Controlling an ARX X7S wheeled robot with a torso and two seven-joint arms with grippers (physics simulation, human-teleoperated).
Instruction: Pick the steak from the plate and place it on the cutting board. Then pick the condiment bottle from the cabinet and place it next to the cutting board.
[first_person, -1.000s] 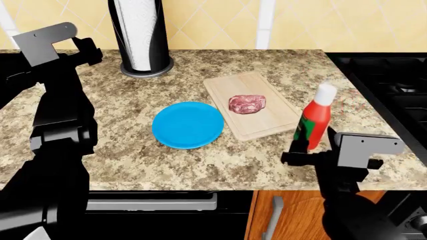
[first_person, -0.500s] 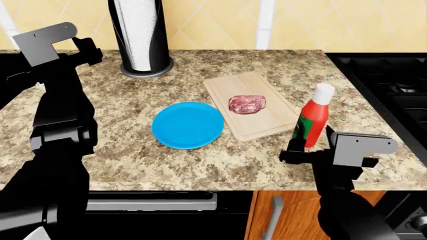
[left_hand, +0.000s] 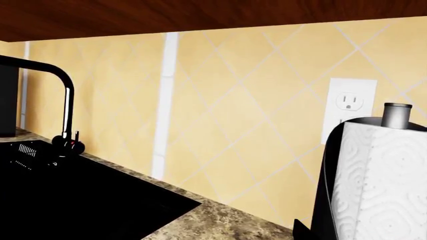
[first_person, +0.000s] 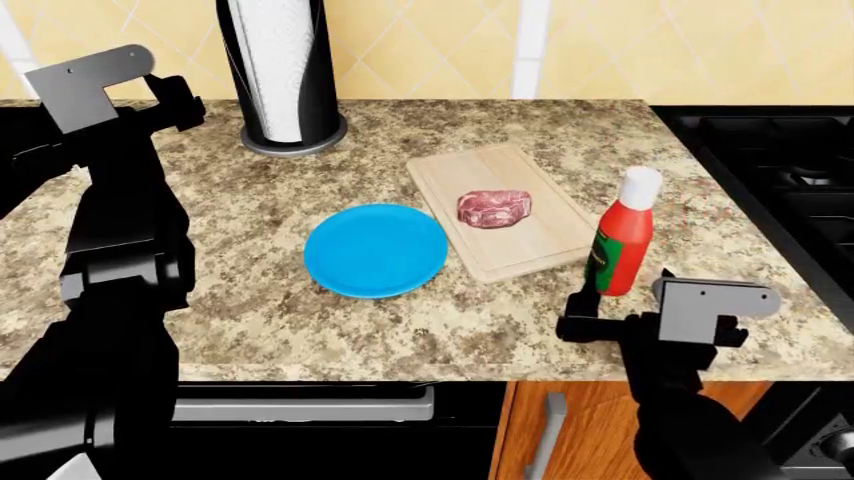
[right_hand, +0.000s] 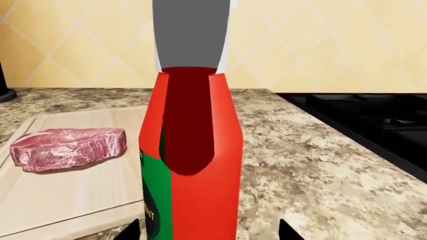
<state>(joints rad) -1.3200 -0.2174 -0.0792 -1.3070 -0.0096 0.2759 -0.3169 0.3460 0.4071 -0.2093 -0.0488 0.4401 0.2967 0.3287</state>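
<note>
1. My right gripper (first_person: 582, 322) is still at the condiment bottle, jaws wide, empty.
2. The steak (first_person: 494, 207) lies on the cutting board (first_person: 534, 250); the condiment bottle (first_person: 621, 245) stands just beside it, right side. Task looks finished.

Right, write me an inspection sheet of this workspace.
Surface: speckled granite counter.
Job's things: steak lies on the cutting board; blue plate bare beside it; condiment bottle upright on the counter, right of the board.
Clutter: paper-towel holder at the back.
Grippers: right gripper just in front of the bottle, not holding it; left gripper raised, holding nothing.
Cables: nothing seen.
Surroundings: stove to the right, sink faucet, wall outlet.
</note>
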